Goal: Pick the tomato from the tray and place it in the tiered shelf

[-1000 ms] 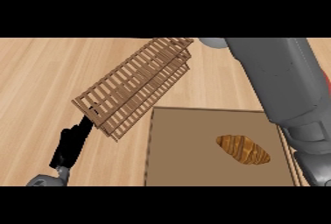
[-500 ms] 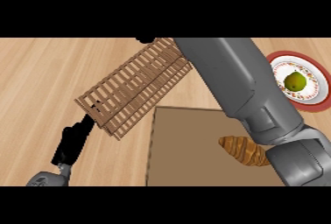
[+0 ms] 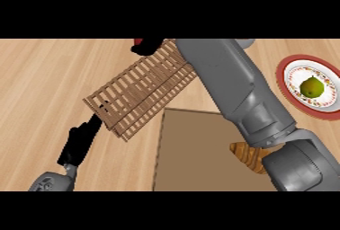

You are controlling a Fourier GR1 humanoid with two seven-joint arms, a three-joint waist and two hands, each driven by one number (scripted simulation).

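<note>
Head view, left to right: my left hand (image 3: 81, 143) is low, gripping the near end of the slatted shelf (image 3: 143, 87). My right hand (image 3: 150, 45) curls round something red, probably the tomato, above the shelf's far end. Tray (image 3: 192, 152), croissant (image 3: 249, 155), plate (image 3: 292, 74) with a pear (image 3: 312, 86). No writing shows.

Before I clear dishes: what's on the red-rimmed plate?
A single green-yellow pear sits in the middle of the plate. The plate's right edge is cut off by the view.

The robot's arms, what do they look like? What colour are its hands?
The arms are smooth grey tubes built from chunky rounded sections with seams between them. The right forearm looks big and thick. The left hand is black and blocky on a round grey wrist. The right hand is black too. No cables or markings show.
</note>
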